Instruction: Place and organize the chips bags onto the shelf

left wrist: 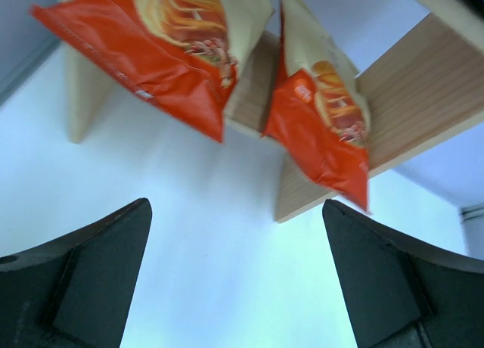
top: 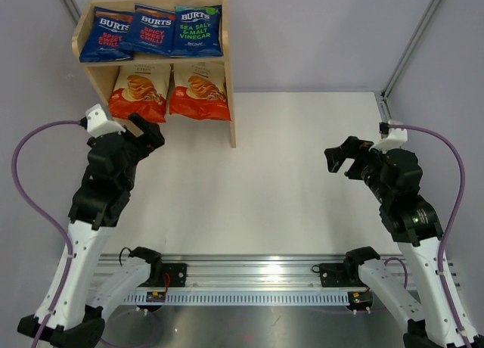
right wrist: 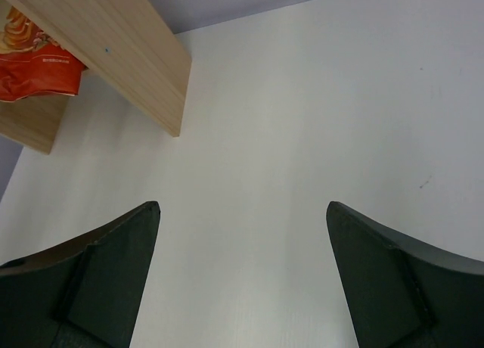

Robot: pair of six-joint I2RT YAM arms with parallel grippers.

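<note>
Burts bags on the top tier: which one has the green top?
The rightmost bag, labelled Sea Salt & Malt Vinegar; the left bag and middle bag read Spicy Sweet Chilli.

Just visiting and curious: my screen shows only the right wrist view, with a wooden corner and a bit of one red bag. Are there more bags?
Observer: Yes. From above, the top tier of the shelf holds three: the left blue bag, the middle blue bag and the green-topped bag.
Visitor: Anything underneath?
Observer: Two, side by side on the lower tier: the left cream bag and the right cream bag, red-orange ends toward the robot.
Visitor: Is the other hand holding anything?
Observer: No. The left hand is open and empty, facing those two cream bags.
</note>
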